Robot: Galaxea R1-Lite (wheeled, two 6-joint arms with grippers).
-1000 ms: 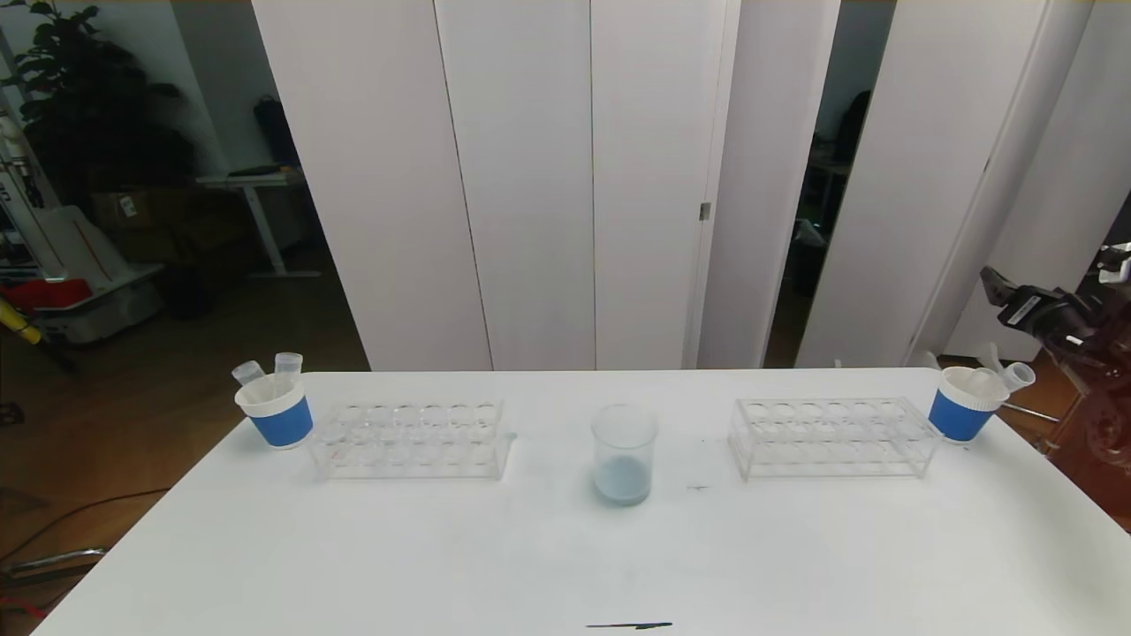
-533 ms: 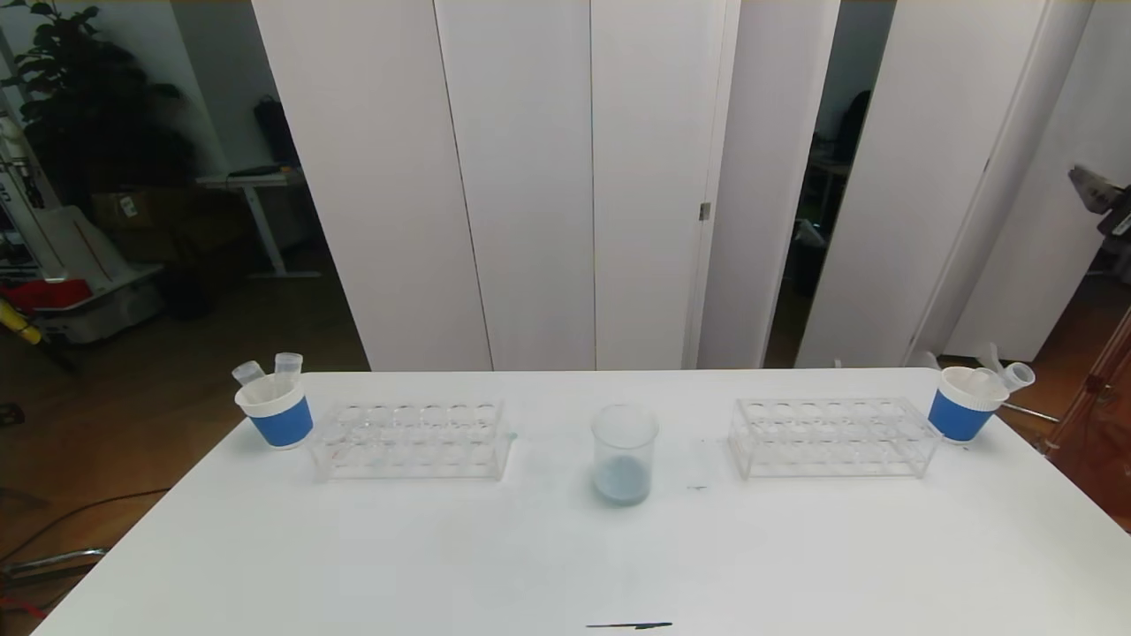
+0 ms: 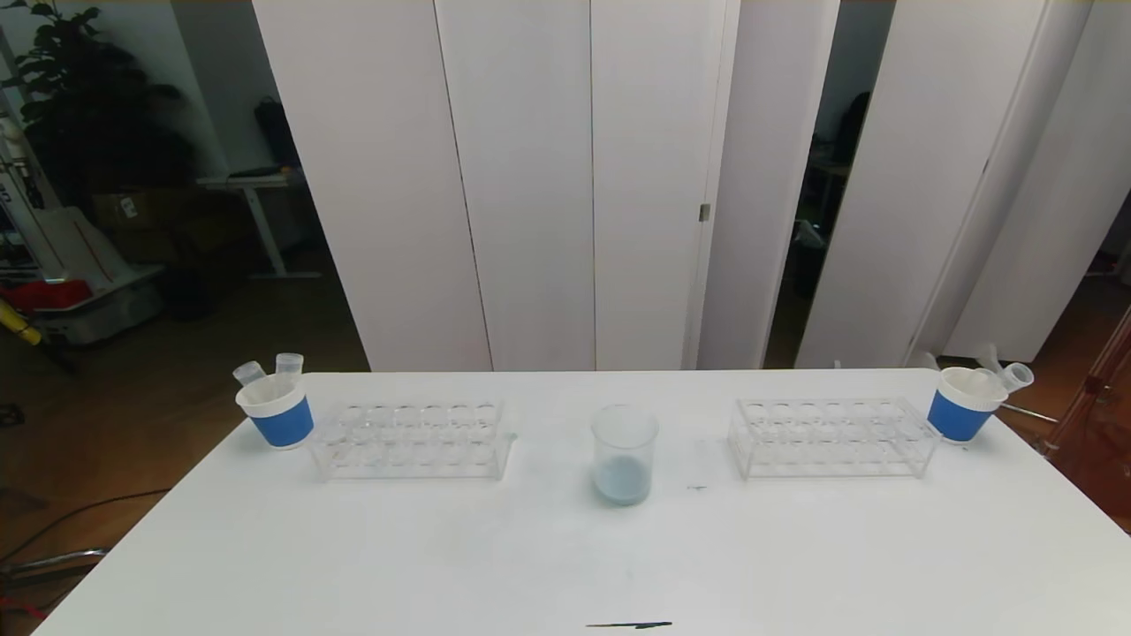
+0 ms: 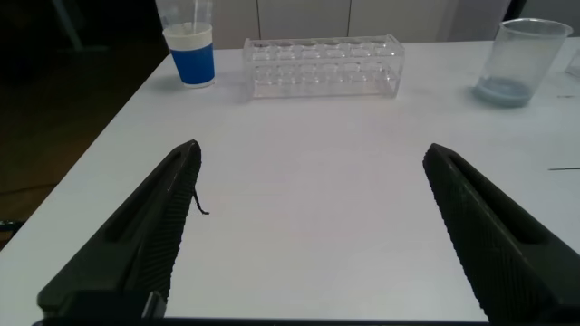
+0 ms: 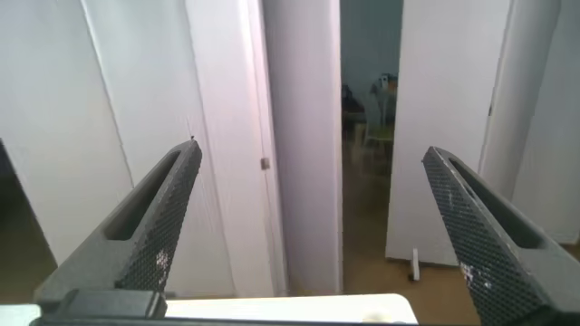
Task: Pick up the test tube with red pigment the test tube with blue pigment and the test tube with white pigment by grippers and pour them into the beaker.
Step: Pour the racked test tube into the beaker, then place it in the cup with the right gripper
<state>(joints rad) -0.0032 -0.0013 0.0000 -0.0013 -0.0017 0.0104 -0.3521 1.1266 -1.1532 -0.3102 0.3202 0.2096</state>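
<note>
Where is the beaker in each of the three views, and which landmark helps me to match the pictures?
Head view: the beaker stands at the table's middle, between the two clear racks.
Left wrist view: the beaker is at the upper right, beyond the open left claw.
Right wrist view: not in it; only white panels behind the right claw.
Shared landmark: the left rack.

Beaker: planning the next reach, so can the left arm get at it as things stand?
Probably yes. The open left gripper hovers over bare table, and nothing stands between it and the beaker; the rack sits off to one side.
</note>
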